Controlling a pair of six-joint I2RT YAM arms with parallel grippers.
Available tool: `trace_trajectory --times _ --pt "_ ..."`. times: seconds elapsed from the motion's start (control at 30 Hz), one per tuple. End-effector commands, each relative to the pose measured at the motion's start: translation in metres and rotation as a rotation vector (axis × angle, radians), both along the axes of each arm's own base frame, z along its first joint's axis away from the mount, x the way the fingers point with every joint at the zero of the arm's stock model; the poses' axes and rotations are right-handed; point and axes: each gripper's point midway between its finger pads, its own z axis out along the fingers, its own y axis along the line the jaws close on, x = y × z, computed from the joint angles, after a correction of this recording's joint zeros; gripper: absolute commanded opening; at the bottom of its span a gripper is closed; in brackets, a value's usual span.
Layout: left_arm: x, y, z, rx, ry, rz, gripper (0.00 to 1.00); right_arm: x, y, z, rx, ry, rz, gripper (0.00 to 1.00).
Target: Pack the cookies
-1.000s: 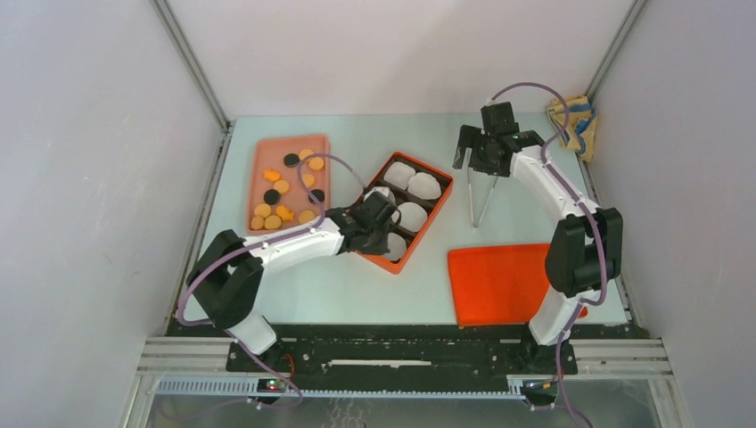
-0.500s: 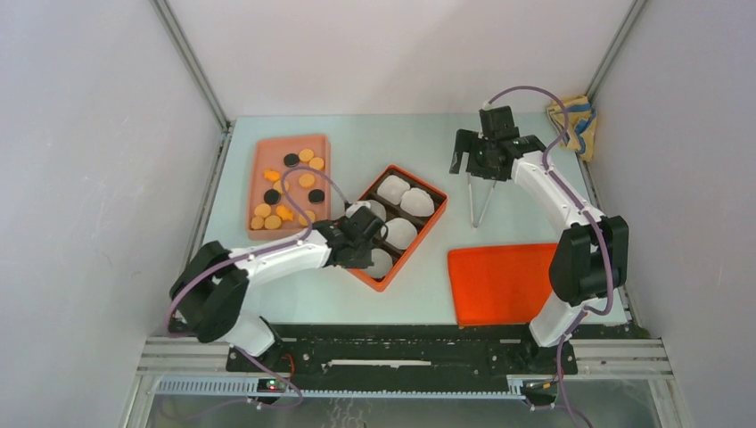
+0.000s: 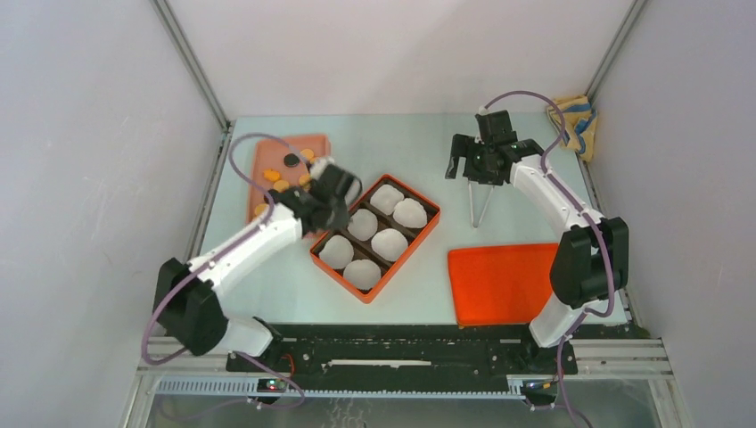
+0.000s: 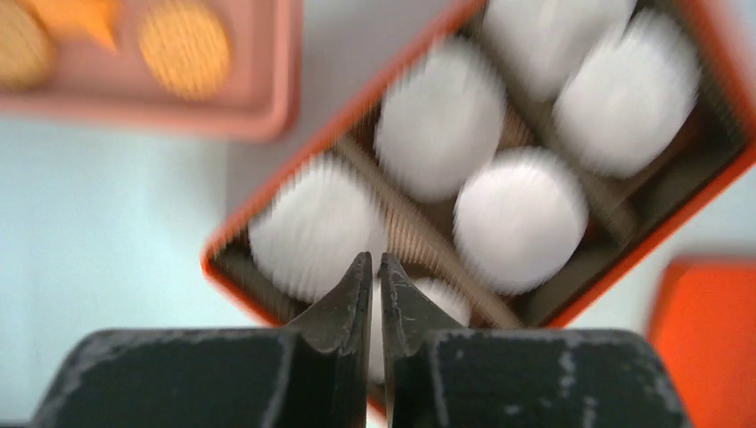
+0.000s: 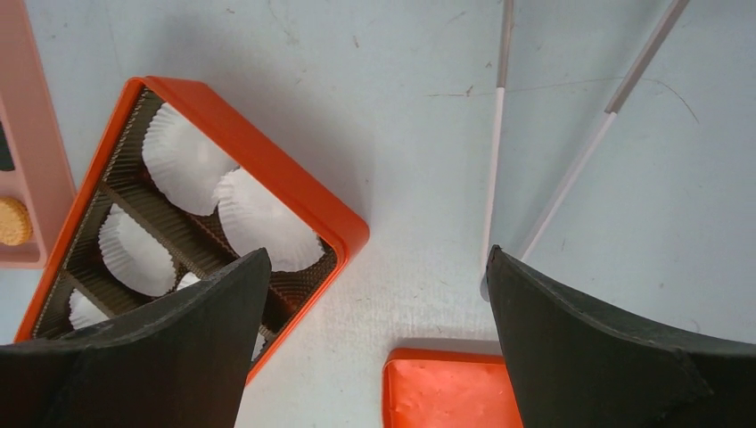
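The cookies [image 3: 291, 160] are orange and black discs on a pink tray [image 3: 267, 147] at the back left; a few orange cookies show on that tray [image 4: 134, 94] in the left wrist view. An orange box [image 3: 406, 259] holds several white paper cups [image 3: 390, 242]. My left gripper [image 3: 332, 198] hovers between tray and box. Its jaws [image 4: 375, 259] stand a thin crack apart over the box rim [image 4: 294, 169], holding nothing. My right gripper [image 3: 488, 165] is wide open [image 5: 378, 252] above the table, between the box [image 5: 294, 169] and the tongs [image 5: 499, 160].
Thin metal tongs [image 3: 477, 201] lie on the table under the right gripper. The flat orange lid [image 3: 499, 281] rests at the near right, its corner [image 5: 446, 392] showing in the right wrist view. A tan and blue cloth bundle [image 3: 571, 120] sits in the back right corner.
The orange box slid toward the near left with my left gripper on it. That gripper then let go, cracked open and swung back-left toward the pink tray. The right arm barely shifted.
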Motion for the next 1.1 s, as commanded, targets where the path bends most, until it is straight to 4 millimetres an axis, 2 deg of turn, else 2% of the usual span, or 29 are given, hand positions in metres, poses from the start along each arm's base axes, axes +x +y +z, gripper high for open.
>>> trace_trajectory --times 0.0,0.1,0.13,0.17,0.2,0.3,0.43,0.7,0.77,0.87,0.93,1.07 --pt "0.104 0.020 0.068 -0.059 -0.167 0.152 0.09 0.000 0.013 0.033 0.057 -0.089 0.022 0.99" --pt "0.162 0.046 0.074 -0.023 -0.158 0.247 0.04 -0.001 0.013 0.034 0.055 -0.094 0.029 0.99" --pt "0.181 0.054 0.061 0.002 -0.124 0.279 0.02 -0.001 0.014 0.034 0.056 -0.097 0.032 0.99" --pt "0.196 0.062 0.069 -0.004 -0.136 0.306 0.01 -0.001 0.014 0.034 0.059 -0.099 0.033 1.00" --pt "0.212 0.068 0.052 0.009 -0.092 0.329 0.00 0.000 0.015 0.035 0.064 -0.103 0.033 1.00" --pt "0.241 0.078 0.027 0.017 -0.017 0.369 0.00 0.002 0.020 0.035 0.085 -0.106 0.043 1.00" --pt "0.256 0.076 -0.005 0.017 0.053 0.376 0.00 0.004 0.024 0.033 0.101 -0.101 0.052 1.00" --pt "0.253 0.075 -0.046 0.033 0.129 0.373 0.01 0.006 0.026 0.026 0.108 -0.081 0.051 1.00" --pt "0.254 0.067 -0.055 0.005 0.154 0.341 0.01 0.005 0.025 0.026 0.106 -0.078 0.046 1.00" --pt "0.259 0.033 -0.071 -0.080 0.190 0.237 0.02 0.005 0.024 0.027 0.108 -0.080 0.038 1.00" --pt "0.264 0.000 -0.079 -0.134 0.200 0.136 0.03 0.004 0.025 0.026 0.108 -0.075 0.039 1.00" --pt "0.259 -0.061 -0.094 -0.237 0.239 -0.007 0.04 0.000 0.022 0.017 0.093 -0.046 0.028 1.00"
